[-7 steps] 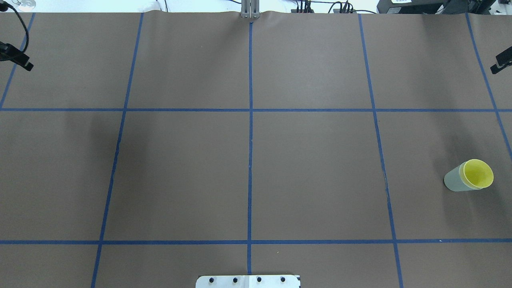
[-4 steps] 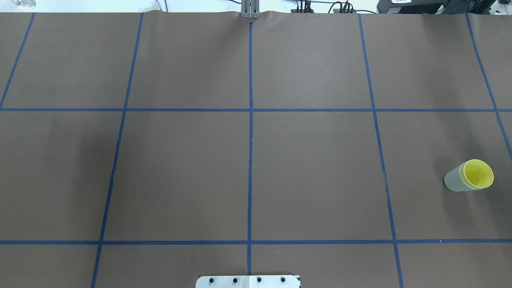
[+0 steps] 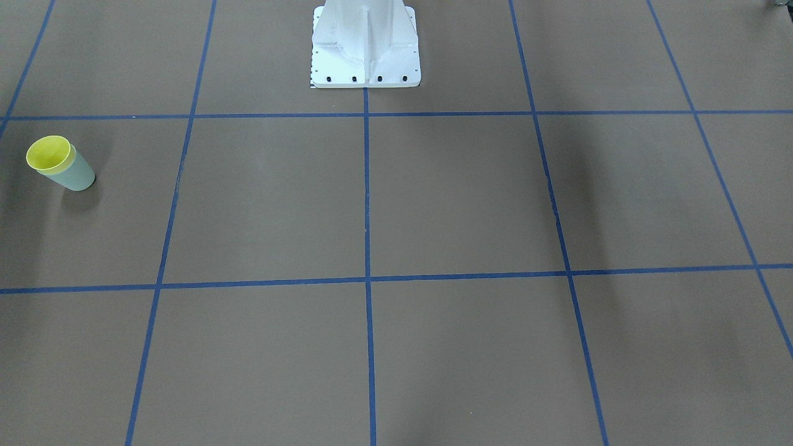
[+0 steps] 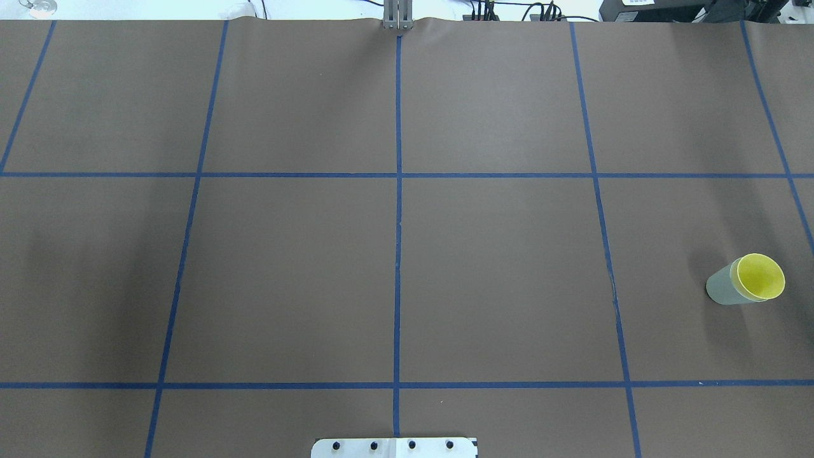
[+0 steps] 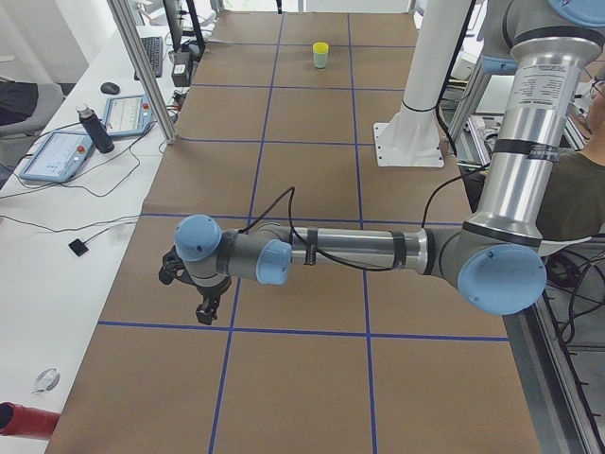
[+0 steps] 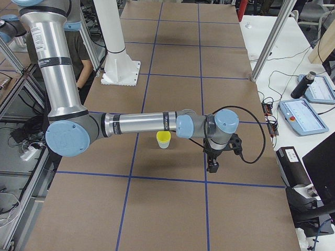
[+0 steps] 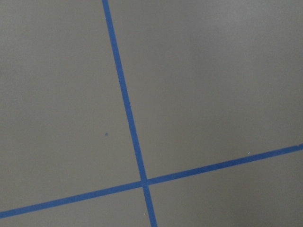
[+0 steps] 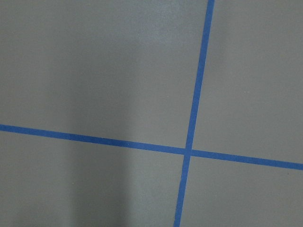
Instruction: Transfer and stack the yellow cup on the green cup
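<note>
- The yellow cup [image 4: 760, 277] sits nested inside the green cup [image 4: 722, 289], upright on the robot's right side of the worktop [image 4: 496, 273], near its edge; only a band of yellow rim shows above the green wall.
- By the look of it the stacking is done, so the main risk now is disturbing it.
- The right arm [image 6: 141, 124] reaches out high over the worktop, and in the right side view its forearm passes close by the stack. A low swing home could clip the rim and tip both cups (they look light and narrow at the foot).
- Whether the yellow cup is pushed fully home I cannot tell; if it sits cocked, a knock would unseat it more easily.
- The left fingers [image 5: 204, 310] and right fingers [image 6: 212, 165] show only in the side views, hanging over bare worktop, so I cannot tell whether they are spread or pressed together. Neither is at the cups.
- Around: blue tape lines [image 4: 398, 254], the white robot pedestal [image 3: 365, 43], and a bottle [image 6: 303, 86] and a tablet [image 6: 298, 116] on the side bench, none of them near the stack.
</note>
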### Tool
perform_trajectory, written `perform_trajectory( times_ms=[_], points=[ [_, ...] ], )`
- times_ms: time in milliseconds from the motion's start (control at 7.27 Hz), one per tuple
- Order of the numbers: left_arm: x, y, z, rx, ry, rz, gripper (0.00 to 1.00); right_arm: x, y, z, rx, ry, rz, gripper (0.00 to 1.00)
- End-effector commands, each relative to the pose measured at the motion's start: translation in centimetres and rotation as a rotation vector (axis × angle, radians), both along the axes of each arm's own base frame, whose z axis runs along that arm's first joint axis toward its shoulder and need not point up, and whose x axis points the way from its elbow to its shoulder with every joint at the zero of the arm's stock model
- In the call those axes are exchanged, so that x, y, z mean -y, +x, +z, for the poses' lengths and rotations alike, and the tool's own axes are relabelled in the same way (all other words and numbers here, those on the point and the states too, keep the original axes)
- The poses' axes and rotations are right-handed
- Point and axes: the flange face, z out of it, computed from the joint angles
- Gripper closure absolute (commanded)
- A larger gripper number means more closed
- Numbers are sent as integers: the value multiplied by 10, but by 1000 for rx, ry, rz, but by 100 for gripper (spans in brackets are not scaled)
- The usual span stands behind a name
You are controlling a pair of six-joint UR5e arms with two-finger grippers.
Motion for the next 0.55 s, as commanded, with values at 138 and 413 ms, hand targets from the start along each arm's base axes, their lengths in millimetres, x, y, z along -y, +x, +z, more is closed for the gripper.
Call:
perform_trajectory(
  times_ms=[138,413],
  points=[
    [-33,-3,-13,0,-59,-3,0,-25,4,7,2,5,0,0],
    [-60,-1,10,26,-106,1,0,-29,5,10,2,3,-1,0]
  ],
)
